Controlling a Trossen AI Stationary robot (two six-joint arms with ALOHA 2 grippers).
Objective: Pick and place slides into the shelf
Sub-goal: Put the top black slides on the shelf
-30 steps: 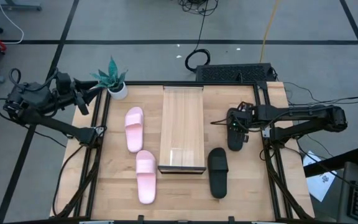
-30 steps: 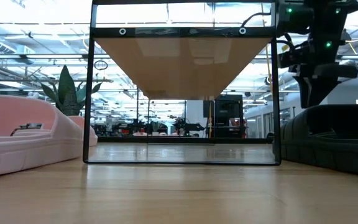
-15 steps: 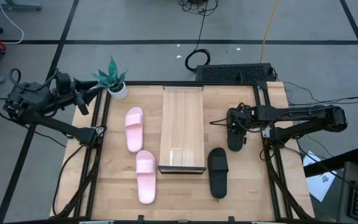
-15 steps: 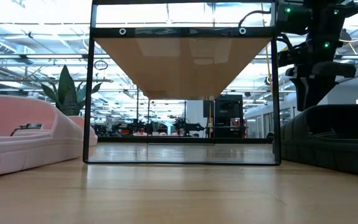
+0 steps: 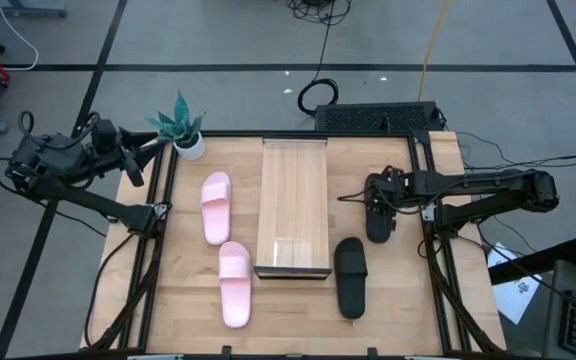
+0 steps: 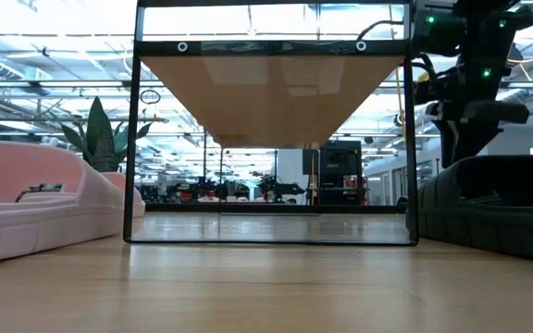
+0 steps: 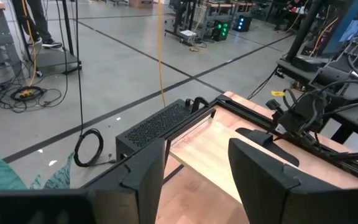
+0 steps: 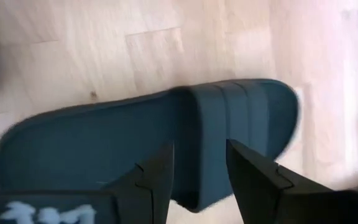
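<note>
Over the last second almost nothing moved: the right gripper (image 5: 379,203) stayed poised, fingers spread, over the far black slide (image 5: 377,218) on the worktop (image 5: 298,320) right of the shelf (image 5: 293,205), which held no slides. The grasp looked still pending. The left gripper (image 7: 194,171) waited open near the plant (image 5: 181,126). Whether the fingers touched the strap was hidden.
</note>
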